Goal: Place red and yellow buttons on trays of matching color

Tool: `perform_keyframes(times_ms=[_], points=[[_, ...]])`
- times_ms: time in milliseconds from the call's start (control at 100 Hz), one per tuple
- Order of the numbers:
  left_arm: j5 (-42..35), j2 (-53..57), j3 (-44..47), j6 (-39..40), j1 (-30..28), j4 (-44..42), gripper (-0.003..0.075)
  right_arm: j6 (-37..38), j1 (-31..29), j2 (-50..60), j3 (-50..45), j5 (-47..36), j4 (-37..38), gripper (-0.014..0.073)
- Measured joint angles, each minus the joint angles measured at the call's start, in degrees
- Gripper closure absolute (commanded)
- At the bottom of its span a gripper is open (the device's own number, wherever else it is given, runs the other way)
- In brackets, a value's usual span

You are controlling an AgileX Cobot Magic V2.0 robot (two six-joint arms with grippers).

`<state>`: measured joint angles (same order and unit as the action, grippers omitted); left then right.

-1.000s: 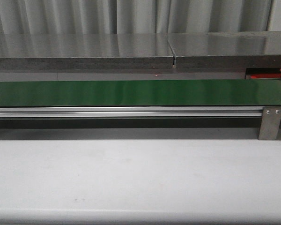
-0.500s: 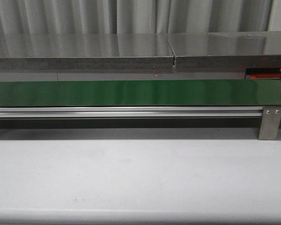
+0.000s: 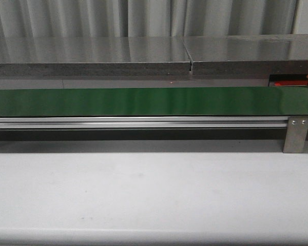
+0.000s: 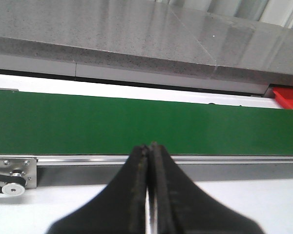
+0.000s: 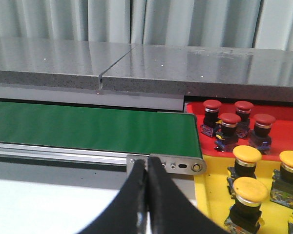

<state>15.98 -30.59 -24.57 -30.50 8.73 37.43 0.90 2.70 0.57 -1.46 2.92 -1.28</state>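
Buttons (image 5: 229,120) on red tray (image 5: 283,127), left hand (image 4: 149,148) and right hand (image 5: 147,163) closed (empty), near belt (image 3: 143,101).

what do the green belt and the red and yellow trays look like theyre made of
The belt looks like smooth rubber or PVC with a satin finish: it shows a soft, even sheen. The red tray and yellow tray look like matte plastic: flat, saturated colour without glare. None is certain from looks alone.

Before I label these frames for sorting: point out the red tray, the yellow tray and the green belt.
red tray (image 5: 283,129), right wrist view, bare floor.
yellow tray (image 5: 212,192), right wrist view, bare floor.
green belt (image 3: 143,101), front view, middle of its top.
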Motion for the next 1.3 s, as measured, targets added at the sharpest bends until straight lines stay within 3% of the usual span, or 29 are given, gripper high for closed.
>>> perform_keyframes(times_ms=[940,1300], points=[[0.0,0.0,0.0,0.0,0.0,0.0,0.0739,0.2,0.0,0.0,0.0,-1.6,0.1,0.0660],[-1.5,1.3,0.3,-0.5,0.0,-8.5,0.0739,0.2,0.0,0.0,0.0,-1.6,0.1,0.0660]])
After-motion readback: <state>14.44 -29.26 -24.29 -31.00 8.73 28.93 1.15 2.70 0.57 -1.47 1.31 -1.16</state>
